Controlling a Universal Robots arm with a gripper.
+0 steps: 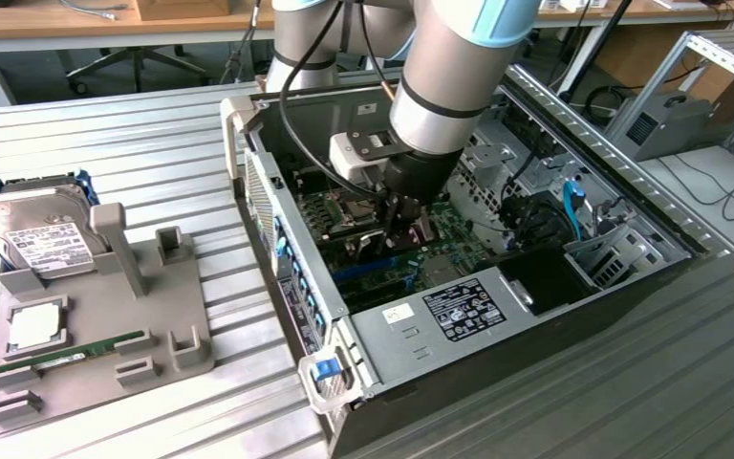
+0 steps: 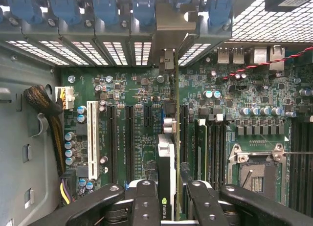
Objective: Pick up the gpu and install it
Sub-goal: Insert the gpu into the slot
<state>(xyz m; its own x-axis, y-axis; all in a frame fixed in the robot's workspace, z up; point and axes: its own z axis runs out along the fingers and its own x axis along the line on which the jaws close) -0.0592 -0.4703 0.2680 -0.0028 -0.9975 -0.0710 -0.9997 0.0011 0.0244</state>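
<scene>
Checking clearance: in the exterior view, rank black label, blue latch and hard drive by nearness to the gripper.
1. Black label: on the case, by the gripper.
2. Blue latch: case's near corner.
3. Hard drive: off the case, exterior view's left.

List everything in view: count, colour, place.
table: one, grey slatted metal, under everything
computer case: one, black and silver, open on the table
motherboard: one, green, inside the case
gpu: one, black and silver, edge-on over the motherboard slots
holder: one, grey, exterior view's left
hard drive: one, silver, propped at the holder's far end
RAM stick: one, green, lying in the holder
arm: one, silver, reaching into the case
fingers: two, black, closed on the gpu
</scene>
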